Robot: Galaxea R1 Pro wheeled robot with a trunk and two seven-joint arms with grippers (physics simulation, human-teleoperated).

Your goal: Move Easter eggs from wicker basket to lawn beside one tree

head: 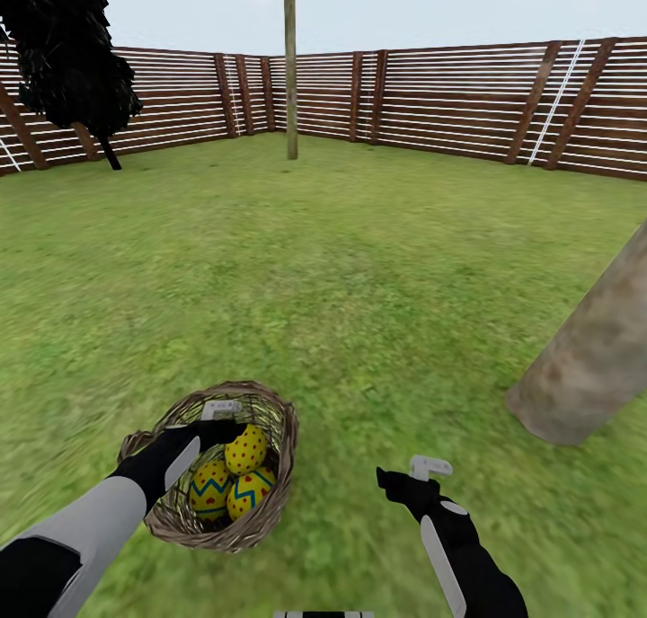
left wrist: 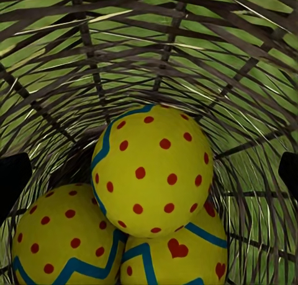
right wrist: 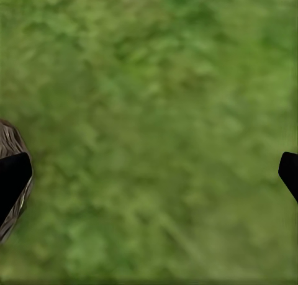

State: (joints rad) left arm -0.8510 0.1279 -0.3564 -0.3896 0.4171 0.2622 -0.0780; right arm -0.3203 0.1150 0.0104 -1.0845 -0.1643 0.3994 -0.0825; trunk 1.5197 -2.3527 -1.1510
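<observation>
Easter eggs [head: 230,482] lie three together in the wicker basket [head: 270,510] on the lawn [head: 359,268] in the head view, partly hidden by the left gripper [head: 216,429]; the tree [head: 593,348] is cut off. Left wrist view: fingers [left wrist: 12,182] spread wide around the top egg [left wrist: 152,170], not touching. Right wrist view: the right gripper [right wrist: 149,179] is wide open over grass.

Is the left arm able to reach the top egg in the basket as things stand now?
Probably yes. The left gripper is already inside the wicker basket, its jaws open on either side of the top egg. Nothing lies between them; that egg rests above the other two.
</observation>
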